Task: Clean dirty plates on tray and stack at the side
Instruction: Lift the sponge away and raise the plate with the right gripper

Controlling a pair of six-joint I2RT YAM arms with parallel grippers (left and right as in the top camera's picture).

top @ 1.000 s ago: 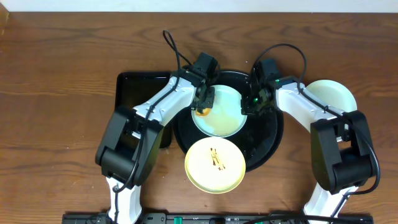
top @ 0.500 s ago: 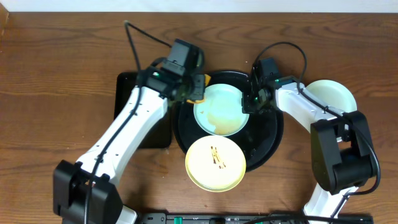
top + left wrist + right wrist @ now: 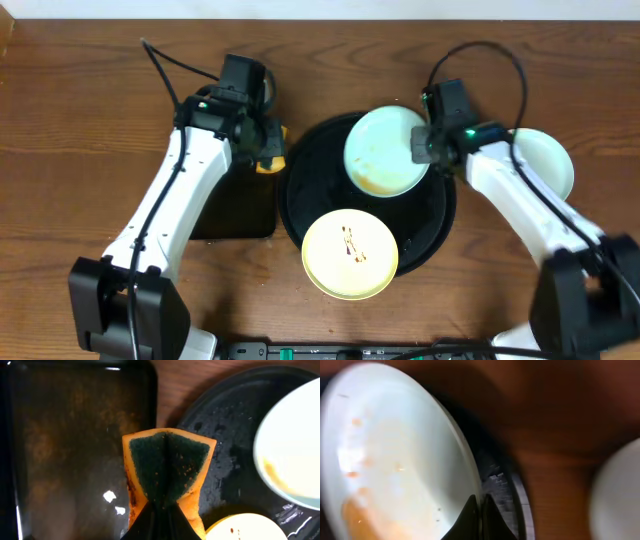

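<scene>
Landmark: large round glossy black tray with a raised rim (image 3: 437,225); every place below is given from it.

Right gripper (image 3: 421,148): jaws clamped on the right-hand rim of a pale mint-blue round plastic plate (image 3: 385,150); the plate appears raised and tilted above the tray's far part; an orange-brown smear shows on its lower left face.

Left gripper (image 3: 266,150): jaws pinched together on a folded orange sponge with a dark green scouring face (image 3: 167,462); held just outside the tray's left rim, by the edge of a rectangular black tray (image 3: 230,210).

Pale yellow round plate (image 3: 350,253): at the tray's near edge, overhanging the rim; brown streaks at centre; no gripper on it.

Third pale plate (image 3: 545,160): on the brown wood-grain tabletop (image 3: 90,120) right of the tray, partly under the right arm; no streaks visible.

Deciding relation: the held plate extends leftward from the right gripper, toward the tray's centre; the stacking spot lies the opposite way, right of the tray; the right arm is nearer it; the sponge is well apart, across the tray.

Judgement: the smear suggests the wipe is incomplete; stacking now risks soiling the third plate.
</scene>
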